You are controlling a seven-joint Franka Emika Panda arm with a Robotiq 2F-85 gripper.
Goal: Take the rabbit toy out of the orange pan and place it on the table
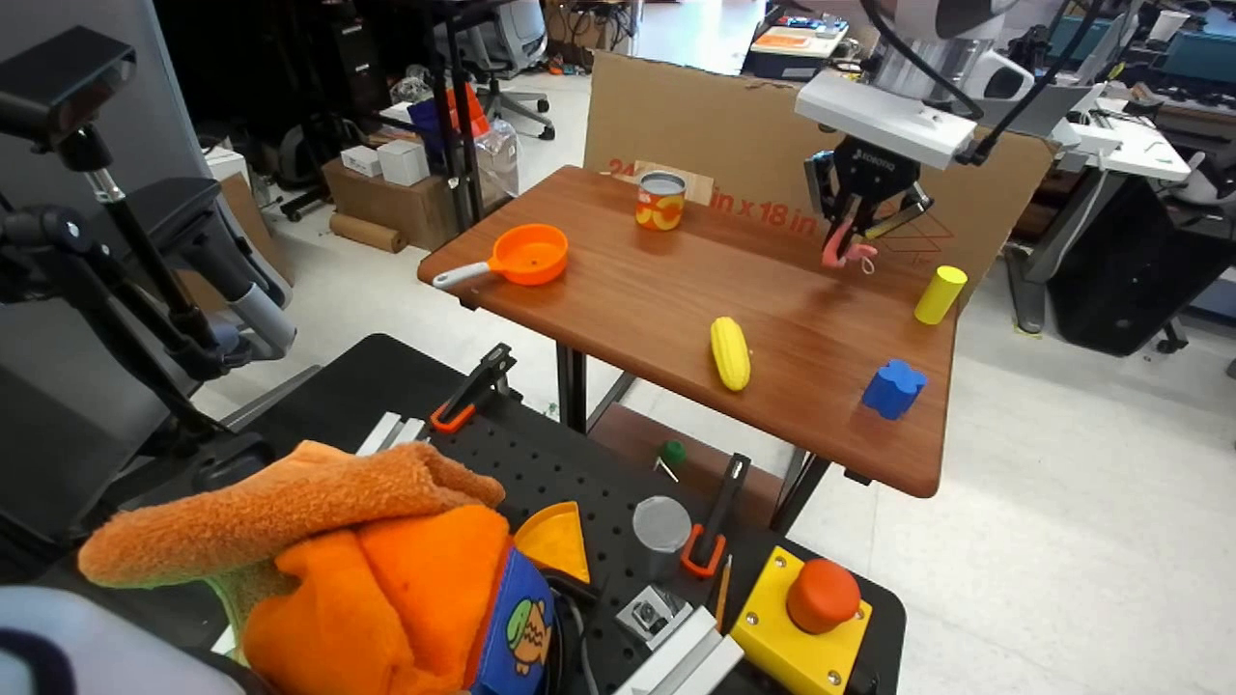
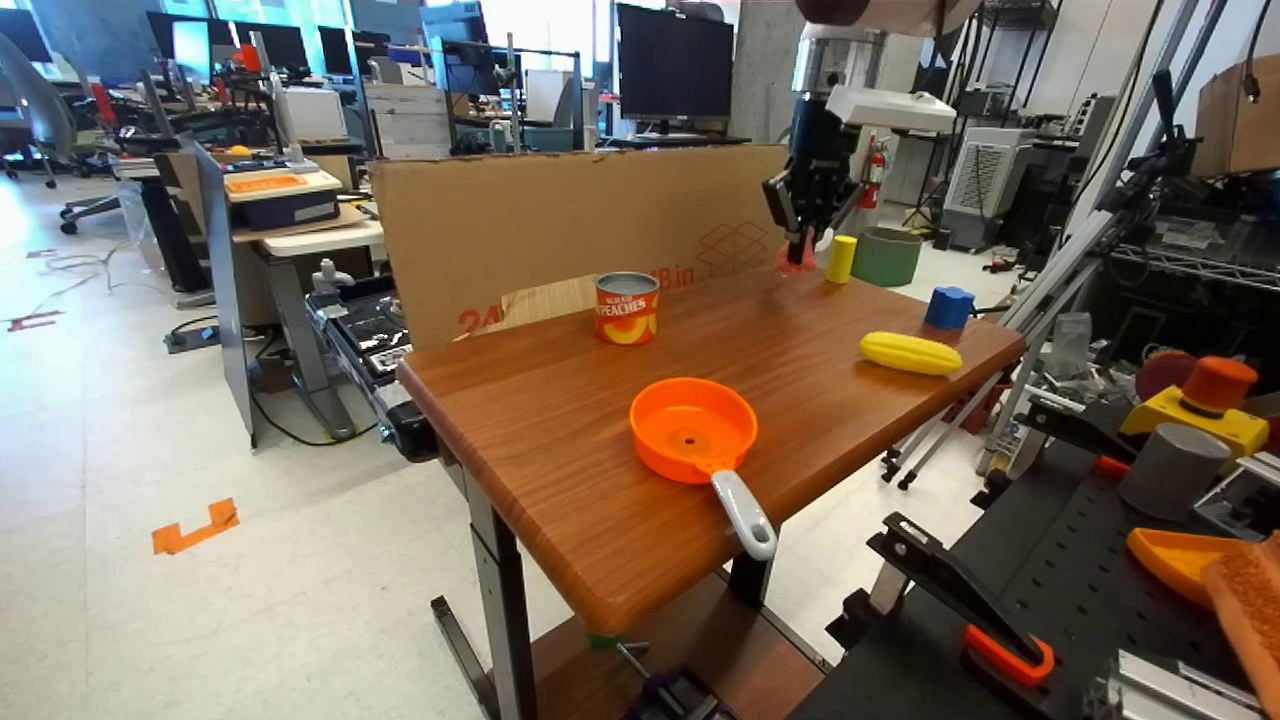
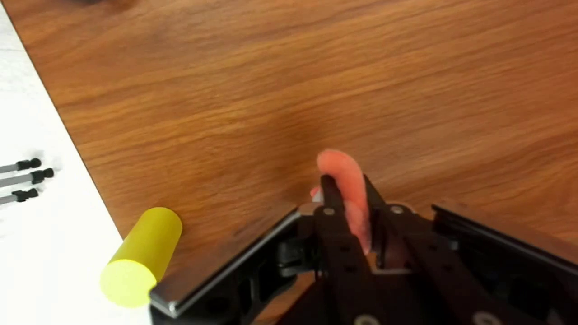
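Note:
The pinkish-red rabbit toy [image 1: 838, 251] is pinched between the fingers of my gripper [image 1: 853, 230] near the back right of the table [image 1: 618, 280]. It also shows in an exterior view [image 2: 795, 260] and in the wrist view [image 3: 350, 176], where one curved pink end sticks out past the fingertips [image 3: 347, 185]. A small pale loop hangs from it. The toy appears to be a little above the tabletop, with a shadow below. The orange pan [image 1: 531, 256] stands with nothing in it at the far end of the table, its grey handle over the edge; it also shows in an exterior view [image 2: 693, 430].
A yellow cylinder [image 1: 940, 294] stands beside the gripper, near the table's edge; it also shows in the wrist view [image 3: 144, 253]. A blue block [image 1: 894, 388], a yellow corn toy [image 1: 730, 353] and a peach can [image 1: 660, 201] are on the table. A cardboard panel [image 2: 580, 220] stands behind.

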